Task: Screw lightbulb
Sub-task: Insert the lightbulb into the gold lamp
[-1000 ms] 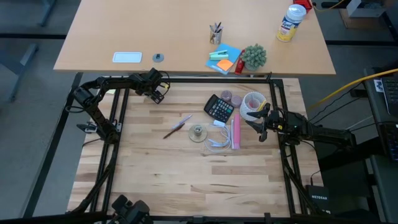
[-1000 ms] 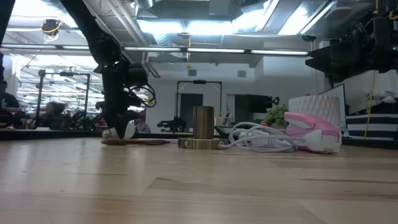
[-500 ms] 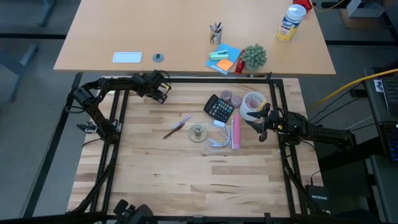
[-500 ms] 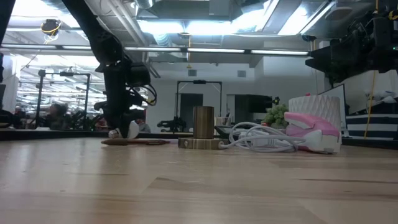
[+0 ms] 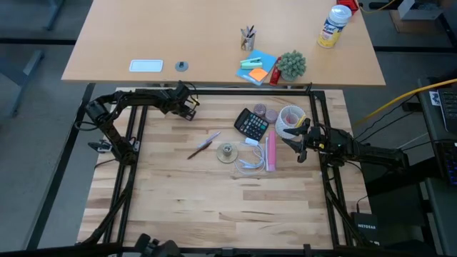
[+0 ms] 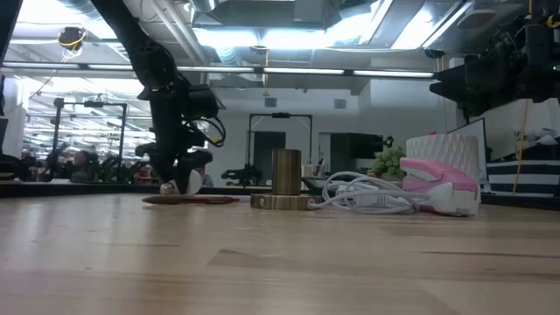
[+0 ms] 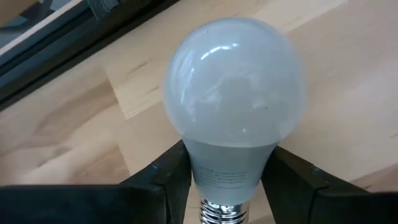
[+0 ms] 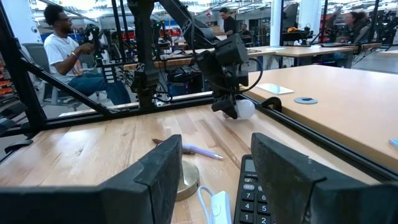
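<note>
The left gripper [image 7: 227, 180] pinches the lightbulb [image 7: 235, 93] at its stiff neck, likely the safest hold; the frosted globe looks light, slippery, fragile; the right gripper [image 8: 214, 174] waits spread

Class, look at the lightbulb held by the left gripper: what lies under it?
Bare wooden table lies under the lightbulb in the left gripper. The bulb hides the spot directly beneath it.

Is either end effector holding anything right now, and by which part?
The left end effector holds the lightbulb, its fingers clamped on the white neck just above the screw base. The right end effector is open and holds nothing.
</note>
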